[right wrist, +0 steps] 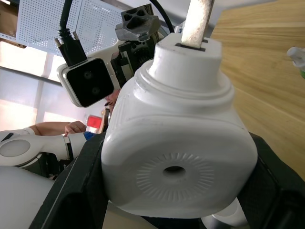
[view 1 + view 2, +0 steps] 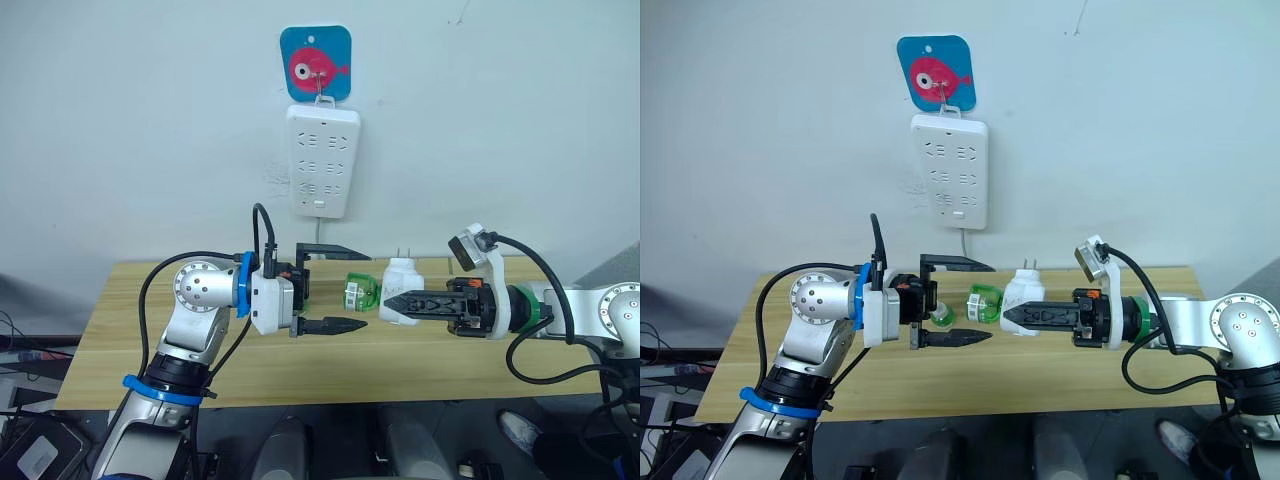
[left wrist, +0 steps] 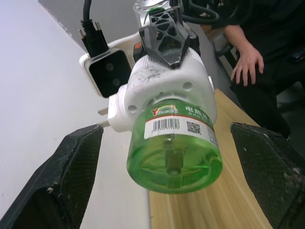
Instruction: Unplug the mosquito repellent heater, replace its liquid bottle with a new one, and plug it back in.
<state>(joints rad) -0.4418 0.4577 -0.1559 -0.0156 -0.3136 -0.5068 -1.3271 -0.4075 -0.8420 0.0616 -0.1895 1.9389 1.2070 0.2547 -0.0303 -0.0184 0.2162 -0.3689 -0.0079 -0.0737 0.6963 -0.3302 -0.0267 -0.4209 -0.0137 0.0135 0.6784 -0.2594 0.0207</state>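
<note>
Two grippers over the wooden table (image 2: 200,385) | left gripper (image 2: 345,287) fingers spread wide, holding nothing | green liquid bottle (image 2: 359,293) at its 3 o'clock, still fitted in mosquito repellent heater (image 2: 400,288) | right gripper (image 2: 392,302) clamped on heater, prongs up | power strip (image 2: 322,160) on wall at 12 o'clock.

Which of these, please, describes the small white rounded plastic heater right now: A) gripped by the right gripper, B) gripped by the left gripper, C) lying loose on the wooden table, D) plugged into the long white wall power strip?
A: the right gripper is shut on the white heater, holding it with its green bottle toward the open left gripper.
</note>
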